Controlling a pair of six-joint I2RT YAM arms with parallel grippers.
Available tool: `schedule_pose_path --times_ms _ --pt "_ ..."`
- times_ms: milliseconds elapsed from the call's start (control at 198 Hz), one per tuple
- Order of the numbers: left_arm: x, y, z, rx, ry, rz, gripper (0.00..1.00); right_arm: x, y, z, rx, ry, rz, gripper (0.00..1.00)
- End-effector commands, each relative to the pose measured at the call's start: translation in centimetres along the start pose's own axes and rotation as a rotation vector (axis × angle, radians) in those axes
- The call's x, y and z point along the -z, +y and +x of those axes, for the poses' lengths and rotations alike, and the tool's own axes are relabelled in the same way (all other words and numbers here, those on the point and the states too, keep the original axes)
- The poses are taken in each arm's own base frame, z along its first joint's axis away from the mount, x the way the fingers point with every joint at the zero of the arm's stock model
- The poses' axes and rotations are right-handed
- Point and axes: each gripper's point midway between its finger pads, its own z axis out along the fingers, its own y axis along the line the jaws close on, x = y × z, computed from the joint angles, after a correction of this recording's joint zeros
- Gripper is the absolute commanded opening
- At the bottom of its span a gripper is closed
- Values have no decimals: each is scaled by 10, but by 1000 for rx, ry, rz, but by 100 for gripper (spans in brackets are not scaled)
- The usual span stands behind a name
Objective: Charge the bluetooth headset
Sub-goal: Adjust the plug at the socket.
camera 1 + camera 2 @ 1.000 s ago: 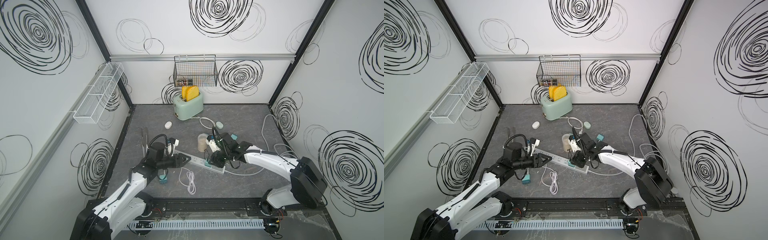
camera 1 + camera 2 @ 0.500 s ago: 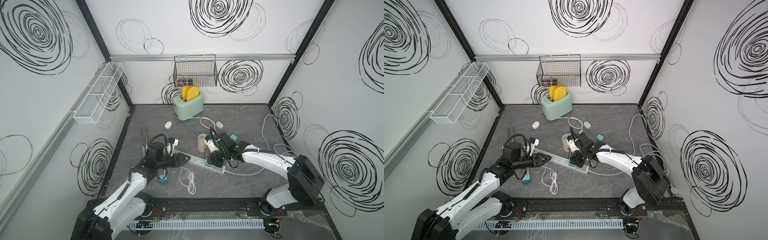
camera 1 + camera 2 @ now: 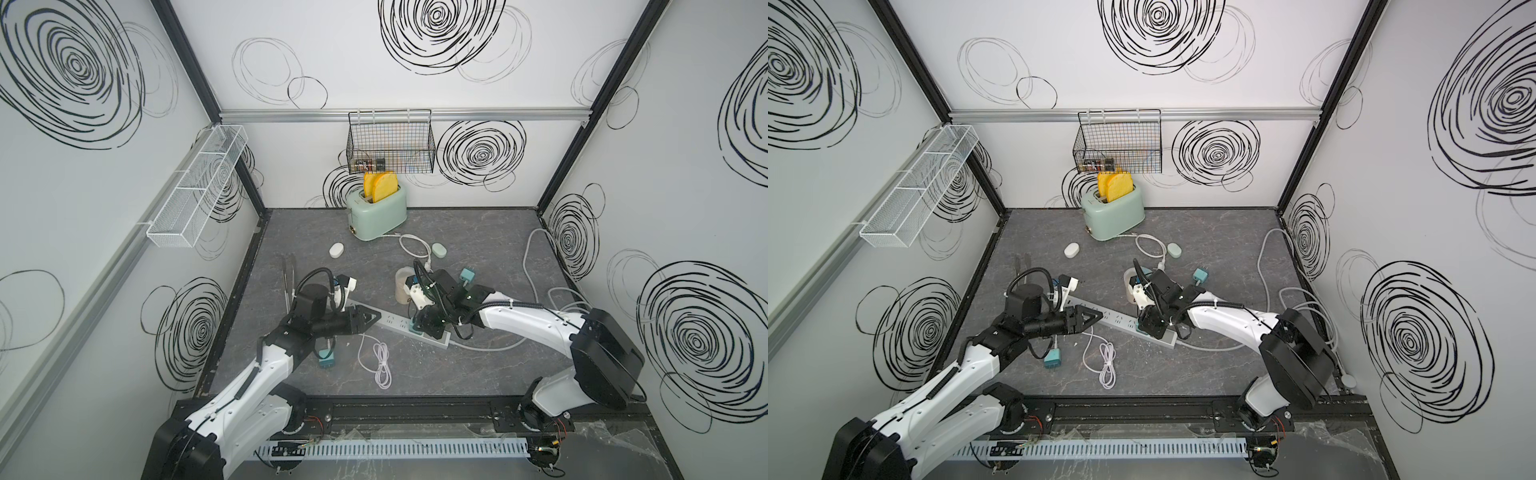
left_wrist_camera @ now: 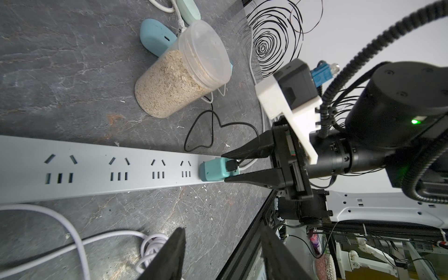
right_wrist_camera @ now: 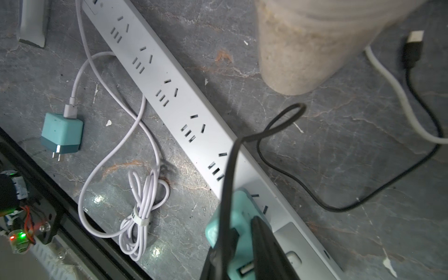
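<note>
White walls scrawled with black swirls are enclosing a dark grey, stone-veined surface that is showing scuffs and pale crumbs. A white mesh shelf is hanging on the left wall and a black wire basket on the far wall, above a mint toaster standing at the far edge. A long grey power strip is lying diagonally across the near middle. The left gripper is hovering over its left end, fingers spread and holding nothing. The right gripper is reaching down at the strip's right end, fingers narrowed around a black plug at a teal charger sitting in the strip; whether they are gripping the plug cannot be told. A lidded jar of grain is standing just beyond the strip, and the pale-blue headset case is lying on the surface just behind it.
</note>
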Motion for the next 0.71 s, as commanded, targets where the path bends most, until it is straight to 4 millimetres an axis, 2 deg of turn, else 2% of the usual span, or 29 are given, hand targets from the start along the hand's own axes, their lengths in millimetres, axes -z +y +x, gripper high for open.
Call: schedule_pose_path --times_ms 0,252,469,701 --pt "2 -8 -4 -26 -22 38 54 -9 17 23 25 40 -24 0" --pt "2 -7 -4 -23 -18 35 55 -18 24 52 31 68 -1 0" --pt "1 -7 -3 -21 -16 33 54 -25 24 59 34 92 -2 0" --pt "1 -6 -3 -21 -16 30 55 -30 23 78 54 155 4 0"
